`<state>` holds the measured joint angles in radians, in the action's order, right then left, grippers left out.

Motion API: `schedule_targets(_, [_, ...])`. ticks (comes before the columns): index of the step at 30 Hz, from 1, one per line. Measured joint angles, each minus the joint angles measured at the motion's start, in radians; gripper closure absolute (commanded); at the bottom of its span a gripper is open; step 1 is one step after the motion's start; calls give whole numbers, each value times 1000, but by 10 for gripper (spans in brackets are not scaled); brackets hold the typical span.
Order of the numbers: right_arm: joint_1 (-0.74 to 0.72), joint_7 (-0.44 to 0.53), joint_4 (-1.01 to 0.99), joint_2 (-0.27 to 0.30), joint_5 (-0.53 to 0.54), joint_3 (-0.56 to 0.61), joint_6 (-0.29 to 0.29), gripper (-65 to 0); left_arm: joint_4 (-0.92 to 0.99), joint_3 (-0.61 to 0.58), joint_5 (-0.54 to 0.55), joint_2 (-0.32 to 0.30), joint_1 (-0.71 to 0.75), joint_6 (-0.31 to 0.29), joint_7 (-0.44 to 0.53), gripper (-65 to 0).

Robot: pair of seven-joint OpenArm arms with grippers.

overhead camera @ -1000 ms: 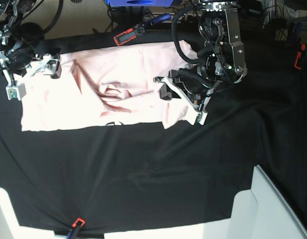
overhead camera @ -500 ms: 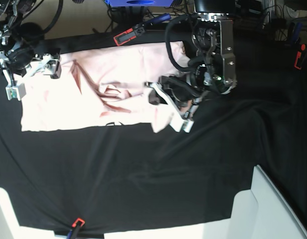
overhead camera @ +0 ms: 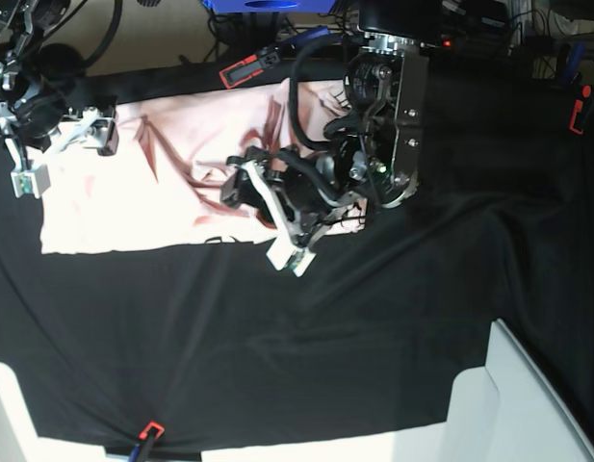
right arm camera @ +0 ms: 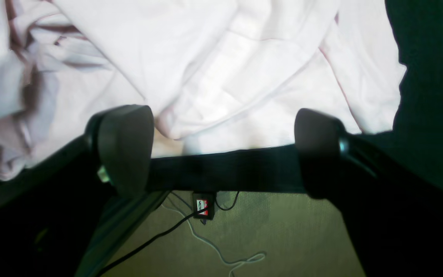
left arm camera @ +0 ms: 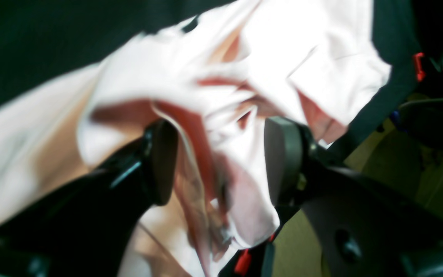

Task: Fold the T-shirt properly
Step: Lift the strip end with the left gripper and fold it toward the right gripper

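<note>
Your left gripper (left arm camera: 221, 161), jaws parted above the rumpled T-shirt (overhead camera: 90, 207) on the black table cloth (overhead camera: 248, 337), appears to be releasing a fold, your right gripper (right arm camera: 223, 150) standing open over the other end; next, you should clear the cloth, then smooth its creases.

On the floor I see one small black box (right arm camera: 203, 206), and on its label (right arm camera: 202, 206) there are letters, maybe "ALTC", but too small to read surely.
</note>
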<state>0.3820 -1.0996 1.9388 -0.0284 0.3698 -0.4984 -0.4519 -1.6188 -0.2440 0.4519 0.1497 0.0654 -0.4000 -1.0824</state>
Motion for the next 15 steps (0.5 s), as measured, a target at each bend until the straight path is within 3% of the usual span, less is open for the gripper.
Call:
schedule_targets(6, [-10, 2, 0, 13, 1, 0, 0, -548, -87, 8, -3, -5, -16, 0, -16, -381])
schedule_targets(10, [-16, 2, 0, 14, 1, 2, 0, -548, -174, 24, 4, -49, -31, 0, -4, -375])
schedule_targets(13, [-15, -3, 0, 26, -11, 49, 1, -547, -199, 136, 16, -84, -14, -4, -4, -373])
schedule_targets(15, [-13, -5, 3, 71, 1, 139, -3, -543, -198, 245, -2, -126, 9, 0, -1, -368])
